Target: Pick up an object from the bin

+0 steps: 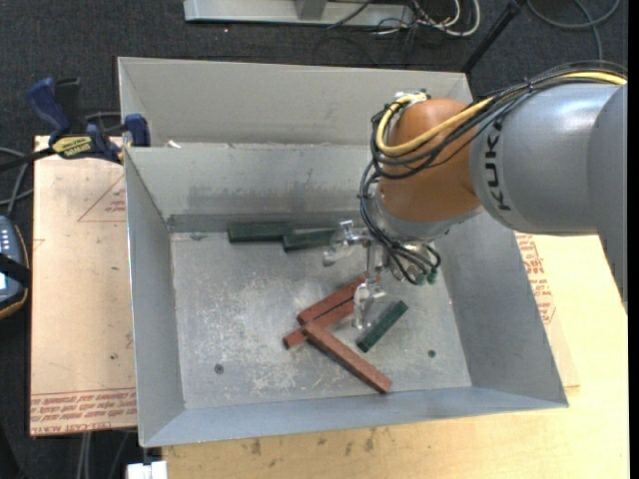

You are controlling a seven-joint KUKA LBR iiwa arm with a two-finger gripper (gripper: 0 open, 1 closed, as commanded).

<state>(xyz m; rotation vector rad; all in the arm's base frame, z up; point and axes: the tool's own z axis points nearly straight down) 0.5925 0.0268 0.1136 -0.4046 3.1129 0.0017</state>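
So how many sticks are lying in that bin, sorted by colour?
Dark green sticks: 3
Reddish-brown sticks: 3, as far as I can tell, since they overlap
Total: 6

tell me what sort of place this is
Likely a robotics lab or test cell: a silver KUKA robot arm reaches into a grey metal bin, with loose cables on the dark carpeted floor.
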